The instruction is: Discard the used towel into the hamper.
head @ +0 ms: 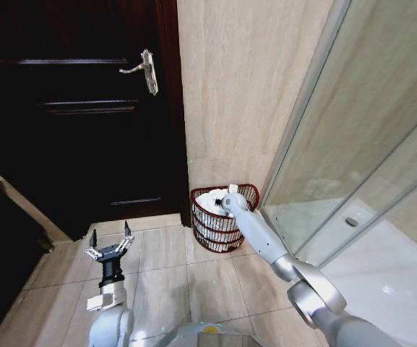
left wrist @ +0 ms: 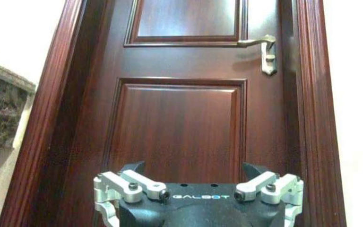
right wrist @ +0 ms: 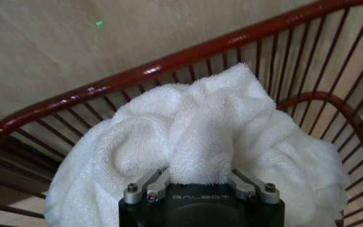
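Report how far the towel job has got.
Done: the white towel already sits inside the hamper, heaped against its red bars. In hand: the right gripper is down in the hamper with its fingers closed on a fold of the towel. Left: letting go of that fold and lifting the arm out. The left gripper is open, held low in front of the dark door.

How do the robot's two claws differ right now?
The left gripper hangs over the floor tiles facing the dark door, fingers spread and empty. The right gripper reaches into the hamper, closed on a fold of the white towel. Both are black and silver.
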